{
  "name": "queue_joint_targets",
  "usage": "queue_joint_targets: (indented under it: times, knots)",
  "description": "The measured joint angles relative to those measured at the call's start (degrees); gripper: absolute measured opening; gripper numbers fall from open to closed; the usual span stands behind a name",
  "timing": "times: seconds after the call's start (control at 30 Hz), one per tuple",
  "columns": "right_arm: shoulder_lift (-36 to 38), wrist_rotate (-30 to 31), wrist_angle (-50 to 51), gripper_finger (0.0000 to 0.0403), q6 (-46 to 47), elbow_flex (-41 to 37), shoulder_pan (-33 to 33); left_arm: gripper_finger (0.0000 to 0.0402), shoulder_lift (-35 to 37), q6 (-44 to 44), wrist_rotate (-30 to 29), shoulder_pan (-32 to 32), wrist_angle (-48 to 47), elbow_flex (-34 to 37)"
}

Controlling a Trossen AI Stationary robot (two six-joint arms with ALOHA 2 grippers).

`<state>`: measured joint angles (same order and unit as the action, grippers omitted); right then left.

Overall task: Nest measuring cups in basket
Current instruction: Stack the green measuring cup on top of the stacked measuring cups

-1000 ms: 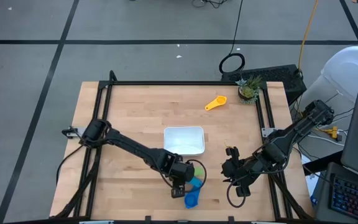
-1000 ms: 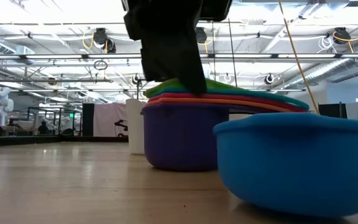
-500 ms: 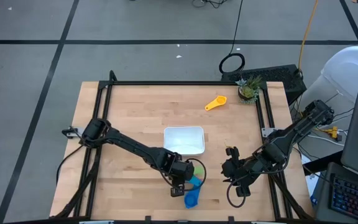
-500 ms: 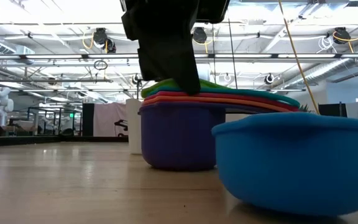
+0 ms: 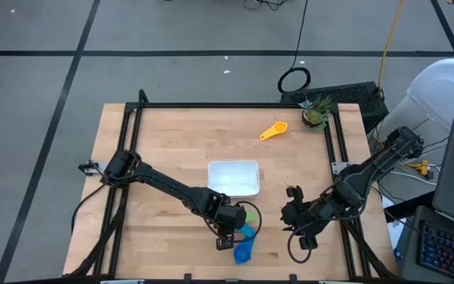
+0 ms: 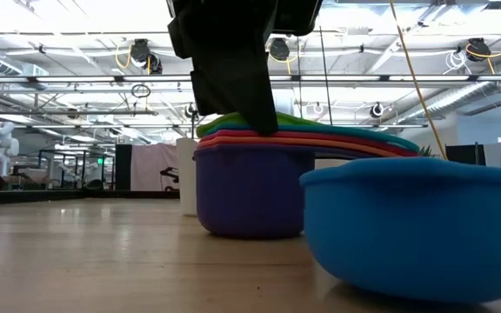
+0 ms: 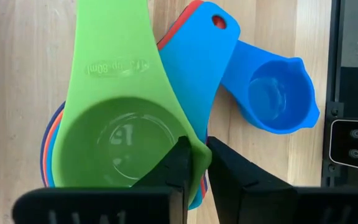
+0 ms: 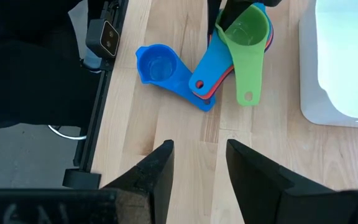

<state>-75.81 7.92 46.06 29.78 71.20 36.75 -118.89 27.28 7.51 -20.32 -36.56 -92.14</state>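
Note:
A stack of nested measuring cups [image 5: 248,221] stands on the table near its front edge. The green cup [image 7: 114,137] is on top, and below it show a blue handle [image 7: 201,56], orange rims and a dark blue bowl [image 6: 250,196] resting on the wood. My left gripper [image 7: 196,146] is shut on the green cup. A separate blue cup [image 5: 243,252] sits beside the stack. A yellow cup [image 5: 273,130] lies at the far side, right of centre. The white basket [image 5: 233,178] sits mid-table. My right gripper [image 8: 197,168] hangs open to the right of the stack, holding nothing. My left gripper pinches the rim of the green cup's bowl [image 7: 199,152], about a quarter turn from its handle. One finger [image 7: 173,168] is inside the bowl and the other [image 7: 235,177] outside. The fingers slant down from above. The green cup sits nested in the stack, which rests on the table.
A small potted plant [image 5: 315,112] stands at the far right corner. Black frame rails [image 5: 333,142] run along the table's sides. Bare wood lies between the basket and the stack and across the table's left half.

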Motion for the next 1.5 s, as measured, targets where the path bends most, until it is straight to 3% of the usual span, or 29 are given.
queue_joint_targets:
  times: [0.57,0.9,1.27,1.5]
  knots:
    - [0.0,0.0,0.0,0.0138,0.0,0.0,0.0,0.0076,-0.2,0.0,0.1,0.0,-0.2,0.1]
    - [0.0,0.0,0.0,0.0138,0.0,0.0,0.0,0.0031,0.1,-0.2,0.0,0.0,0.3,0.0]
    - [0.0,0.0,-0.1,0.0138,0.0,0.0,0.0,0.0047,0.1,-0.2,0.1,0.0,0.2,0.0]
    - [0.0,0.0,-0.4,0.0138,0.0,0.0,0.0,0.0031,0.1,-0.6,0.0,0.0,0.2,0.0]
